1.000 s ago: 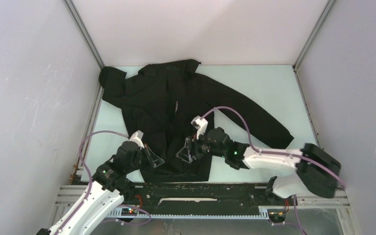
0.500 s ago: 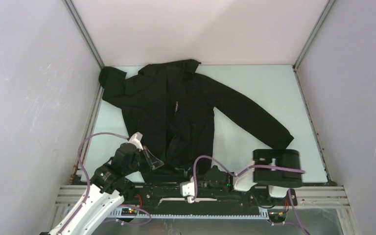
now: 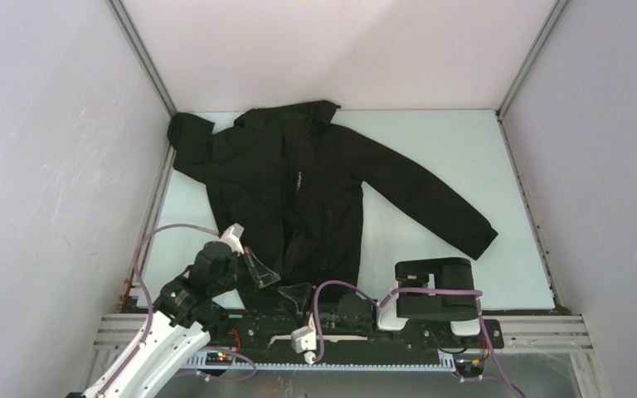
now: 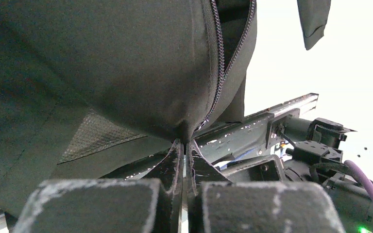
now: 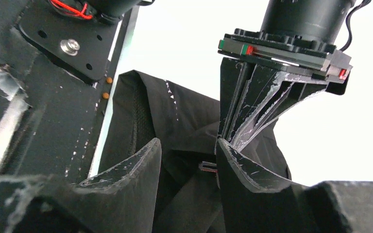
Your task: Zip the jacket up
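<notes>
The black jacket (image 3: pixel 299 182) lies flat on the table, collar far, hem near, with its front zipper (image 4: pixel 218 73) parted at the bottom. My left gripper (image 3: pixel 265 276) is shut on the jacket's bottom hem beside the zipper's lower end (image 4: pixel 184 138), lifting the fabric a little. My right gripper (image 3: pixel 297 294) is open and empty, low at the near edge just right of the left gripper. In the right wrist view its gap (image 5: pixel 188 153) faces the hem, with a small metal zipper end piece (image 5: pixel 208 166) close to the right finger (image 5: pixel 245 170). The left gripper (image 5: pixel 252 111) stands just beyond it.
The black rail (image 3: pixel 398 319) with the arm bases runs along the near edge, right under the right gripper. The right arm (image 3: pixel 431 290) is folded over it. The jacket's right sleeve (image 3: pixel 456 220) stretches to the right. Walls close in on the left, far and right sides.
The right arm has pulled back from the jacket's hem and folded down to the near rail, its gripper swinging left toward the left gripper. The left gripper has stayed put on the hem.
</notes>
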Motion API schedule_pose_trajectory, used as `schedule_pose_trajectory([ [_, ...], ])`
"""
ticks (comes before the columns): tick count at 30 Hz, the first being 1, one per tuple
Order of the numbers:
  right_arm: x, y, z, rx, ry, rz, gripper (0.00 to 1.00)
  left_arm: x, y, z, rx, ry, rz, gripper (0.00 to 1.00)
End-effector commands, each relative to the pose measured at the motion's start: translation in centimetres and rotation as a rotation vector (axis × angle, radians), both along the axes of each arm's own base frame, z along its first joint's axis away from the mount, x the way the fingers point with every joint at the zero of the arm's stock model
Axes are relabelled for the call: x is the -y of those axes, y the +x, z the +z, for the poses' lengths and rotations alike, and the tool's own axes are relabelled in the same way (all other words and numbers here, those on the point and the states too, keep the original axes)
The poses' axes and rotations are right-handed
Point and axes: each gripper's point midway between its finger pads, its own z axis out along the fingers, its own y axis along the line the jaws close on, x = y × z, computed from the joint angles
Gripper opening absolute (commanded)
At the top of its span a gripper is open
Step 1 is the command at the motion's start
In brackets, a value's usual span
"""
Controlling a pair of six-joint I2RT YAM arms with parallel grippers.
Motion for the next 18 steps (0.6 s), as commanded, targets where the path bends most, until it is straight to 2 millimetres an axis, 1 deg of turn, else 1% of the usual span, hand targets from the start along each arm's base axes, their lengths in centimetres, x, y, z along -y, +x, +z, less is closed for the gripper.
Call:
schedule_pose_trajectory([
  [1,-0.6,1.8,2.8,0.022,0.113,-0.075,0.49,1.1,0.3,3.2,0.056,-0.081,-0.031,0.0],
  [4,-0.3,3.4,2.9,0.002,0.126,-0.157,0.53,1.2,0.2,3.2,0.049,-0.092,-0.033,0.0],
  [6,0.0,4.2,3.1,-0.033,0.14,-0.189,0.56,1.4,0.1,3.3,0.046,-0.105,-0.035,0.0],
  [8,0.3,4.8,3.2,-0.057,0.149,-0.219,0.57,1.5,0.1,3.1,0.041,-0.117,-0.031,0.0],
  [11,0.6,4.9,3.2,-0.086,0.155,-0.229,0.59,1.8,0.2,3.0,0.038,-0.139,-0.029,0.0],
  [15,0.3,4.7,2.9,-0.108,0.156,-0.224,0.63,2.0,0.2,3.0,0.036,-0.159,-0.026,0.0],
  [18,0.5,5.3,3.0,-0.127,0.168,-0.248,0.63,1.9,0.2,3.1,0.037,-0.156,-0.029,0.0],
])
